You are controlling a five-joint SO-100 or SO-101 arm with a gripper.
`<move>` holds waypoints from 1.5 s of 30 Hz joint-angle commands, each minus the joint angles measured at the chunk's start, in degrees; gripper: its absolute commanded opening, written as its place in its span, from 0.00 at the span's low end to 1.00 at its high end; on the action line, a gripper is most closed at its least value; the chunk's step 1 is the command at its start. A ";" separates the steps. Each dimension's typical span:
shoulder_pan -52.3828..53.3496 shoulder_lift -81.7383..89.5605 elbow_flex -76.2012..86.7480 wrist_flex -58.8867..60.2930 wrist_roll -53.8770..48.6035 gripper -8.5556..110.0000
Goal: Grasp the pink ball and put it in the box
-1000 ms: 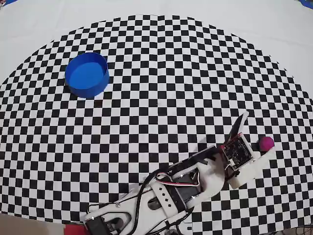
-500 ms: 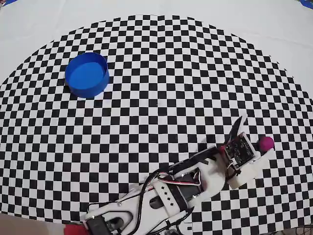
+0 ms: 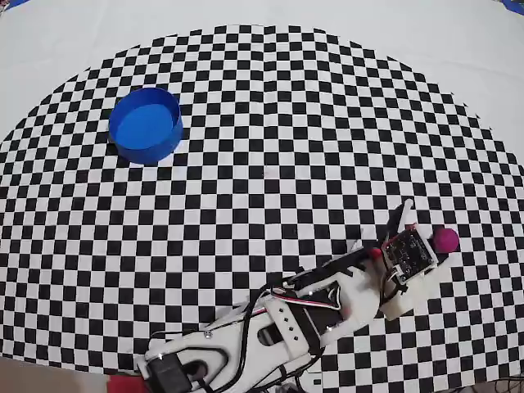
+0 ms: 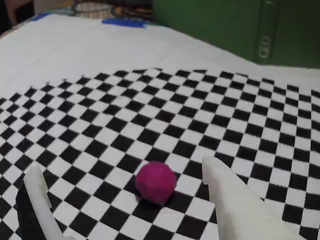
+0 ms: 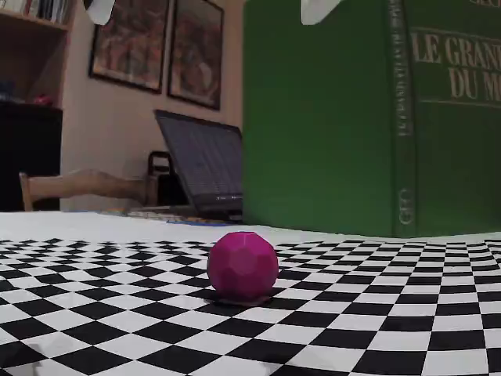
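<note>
The pink ball [image 3: 447,239] lies on the checkered mat at the right, partly hidden by my wrist in the overhead view. In the wrist view the ball [image 4: 156,181] sits on the mat between my two white fingers [image 4: 225,192], nearer the right one and touching neither. My gripper [image 4: 121,167] is open and empty; in the overhead view the gripper [image 3: 427,232] is right at the ball. The fixed view shows the ball [image 5: 243,265] resting on the mat with two white tips at the top edge. The blue round box [image 3: 146,124] stands far off at the upper left.
A large green book [image 5: 368,117] stands upright behind the mat, also in the wrist view [image 4: 235,25]. A laptop [image 5: 203,168] and a chair are farther back. The white table [image 3: 458,49] surrounds the round checkered mat [image 3: 270,164].
</note>
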 commanded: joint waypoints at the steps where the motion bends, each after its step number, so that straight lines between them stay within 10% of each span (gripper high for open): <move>1: 0.35 -1.76 -2.64 -1.05 -0.44 0.39; 45: 0.79 -31.55 -16.96 -7.91 -0.44 0.39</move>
